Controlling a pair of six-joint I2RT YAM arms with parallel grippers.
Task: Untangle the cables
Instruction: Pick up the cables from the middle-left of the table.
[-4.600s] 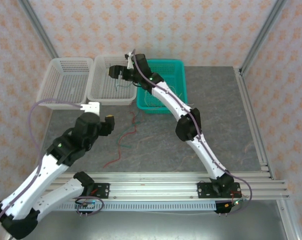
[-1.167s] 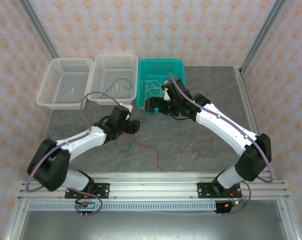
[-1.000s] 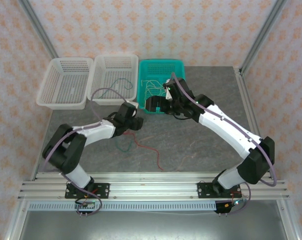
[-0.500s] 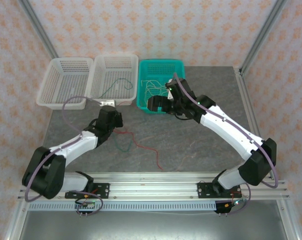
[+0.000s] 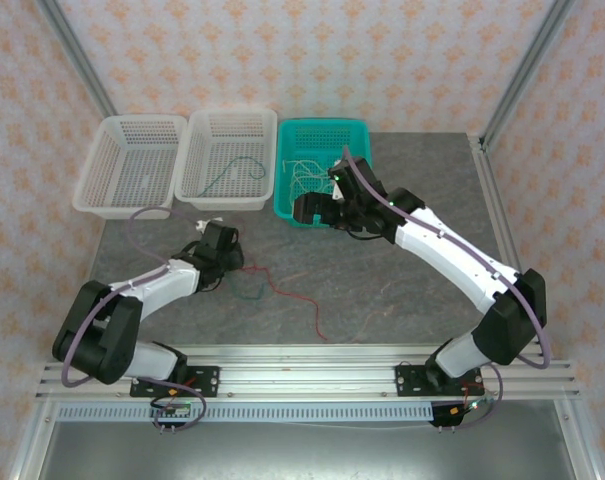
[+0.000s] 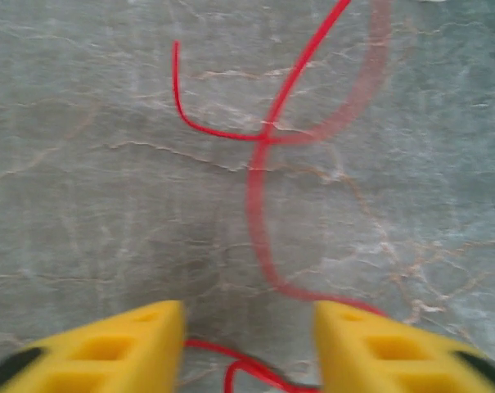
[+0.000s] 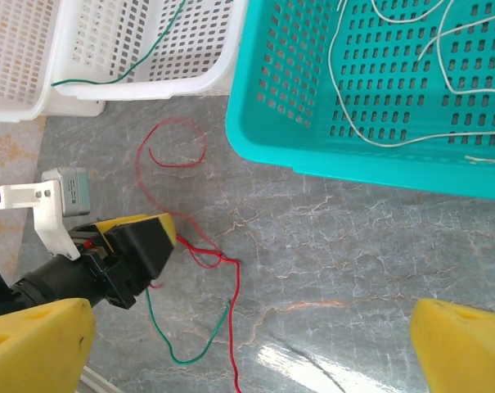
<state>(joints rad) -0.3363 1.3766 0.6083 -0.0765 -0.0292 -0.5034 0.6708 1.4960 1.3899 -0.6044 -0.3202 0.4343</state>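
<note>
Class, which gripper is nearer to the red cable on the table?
Left. The left gripper is over the red cable, jaws open astride it; the right gripper is farther off, by the teal basket's near wall.

Three baskets stand beyond the left gripper [image 6: 245,332]: an outer white basket [image 5: 122,205], an inner white basket [image 5: 222,203], one teal basket [image 5: 317,123]. Two green wires: a basketed green cable [image 5: 232,170], a loose green cable [image 7: 175,359] beside the gripper. Red cable [image 6: 257,205] and cream-white wires [image 7: 378,144] tangle beyond counting.

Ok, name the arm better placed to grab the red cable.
Left: the left gripper, open, straddles the red cable; the right gripper hangs farther off, by the teal basket.
</note>
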